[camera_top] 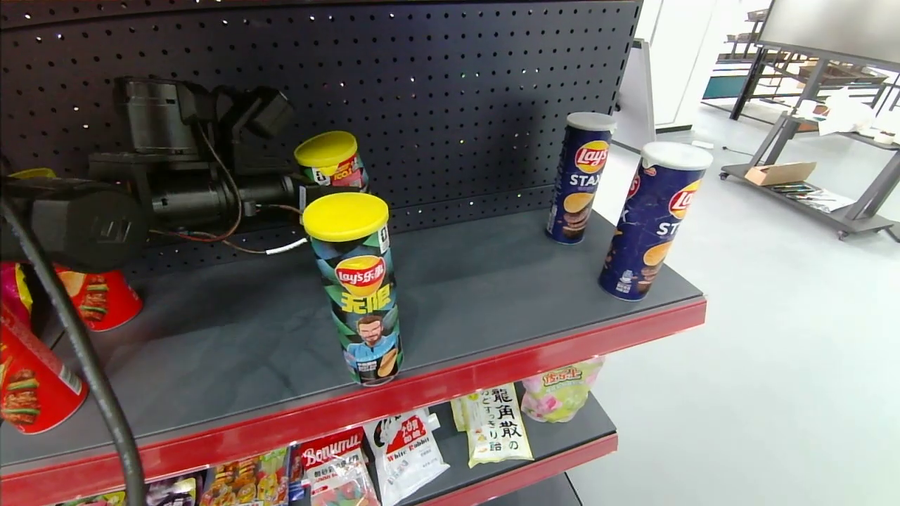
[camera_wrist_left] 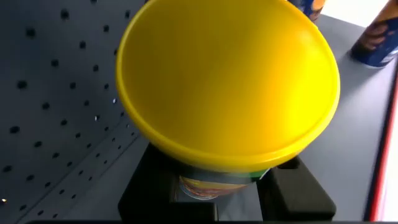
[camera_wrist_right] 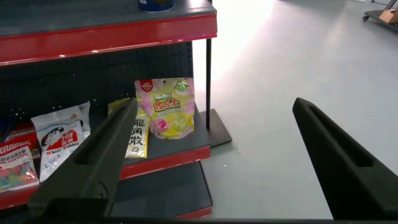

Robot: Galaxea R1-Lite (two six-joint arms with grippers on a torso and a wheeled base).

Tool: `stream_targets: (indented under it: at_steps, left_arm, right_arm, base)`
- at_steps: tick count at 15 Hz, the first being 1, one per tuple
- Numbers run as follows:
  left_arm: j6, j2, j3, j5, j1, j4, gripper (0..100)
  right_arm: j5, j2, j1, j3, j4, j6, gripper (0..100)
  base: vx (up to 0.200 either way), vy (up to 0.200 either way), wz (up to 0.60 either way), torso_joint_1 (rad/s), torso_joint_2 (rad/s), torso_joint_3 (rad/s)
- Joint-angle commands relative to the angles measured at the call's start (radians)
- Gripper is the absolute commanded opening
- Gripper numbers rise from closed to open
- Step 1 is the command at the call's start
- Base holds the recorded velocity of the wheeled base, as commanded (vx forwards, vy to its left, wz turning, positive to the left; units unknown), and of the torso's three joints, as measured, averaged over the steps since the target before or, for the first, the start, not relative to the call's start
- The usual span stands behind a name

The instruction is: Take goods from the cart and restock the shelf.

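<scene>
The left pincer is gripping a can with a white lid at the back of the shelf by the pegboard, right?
Not quite: the lid is yellow, not white. The head view shows the left pincer gripping that can at the back of the shelf by the pegboard.

Light from the open room, right; floor (camera_top: 773, 365) glares pale. Pegboard (camera_top: 457, 84) dim, shelf (camera_top: 492, 281) shadows soft. Outer blue can (camera_top: 650, 225) leans: wide-angle stretch at edge.
</scene>
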Motion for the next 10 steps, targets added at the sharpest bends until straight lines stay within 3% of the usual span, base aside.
stream_targets:
  at_steps: [1,5,10]
  left_arm:
    - [0.01,0.023,-0.004,0.002,0.001,0.0,0]
    - [0.045,0.036,-0.004,0.0,0.001,0.0,0]
    - [0.051,0.046,-0.002,0.003,-0.002,0.0,0]
  right_arm:
    - [0.001,-0.001,0.001,0.001,0.0,0.0,100]
    - [0.001,-0.001,0.001,0.001,0.0,0.0,100]
    - [0.001,-0.001,0.001,0.0,-0.002,0.0,100]
  base:
    - [0.0,0.0,0.0,0.0,0.0,0.0]
    - [0.0,0.0,0.0,0.0,0.0,0.0]
    - [0.0,0.0,0.0,0.0,0.0,0.0]
